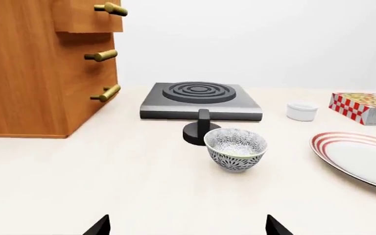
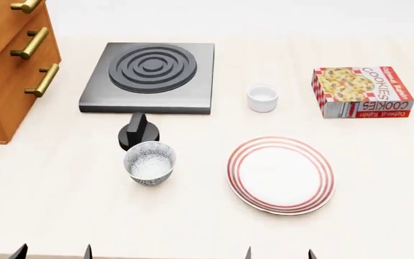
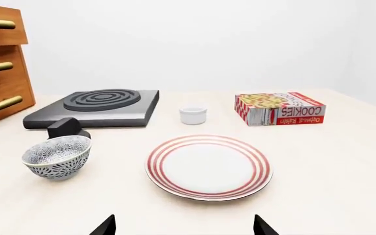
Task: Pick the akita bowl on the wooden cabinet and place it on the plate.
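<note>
- The akita bowl, speckled grey and white, stands upright on the bench, not on the wooden cabinet; it sits just in front of the stove's black knob, beside but apart from the plate.
- Progress, as I judge it: nothing is done yet. The bowl is ungrasped, the plate carries nothing, and the whole pick, carry and set-down is left.
- Left end effector: only its two dark fingertips show at the picture's edge, spread wide and holding nothing, aimed at the bowl but well short of it.
- Right end effector: likewise spread and holding nothing, facing the plate, with the bowl off to one side.
- The bowl lies on the left arm's side, so that arm looks the likelier one to take it.
- Count, going outward: one bowl; one plate, white with red rings; one dark square stove with one knob; one small white cup; one cookies box; one cabinet, showing three brass handles in the head view.
</note>
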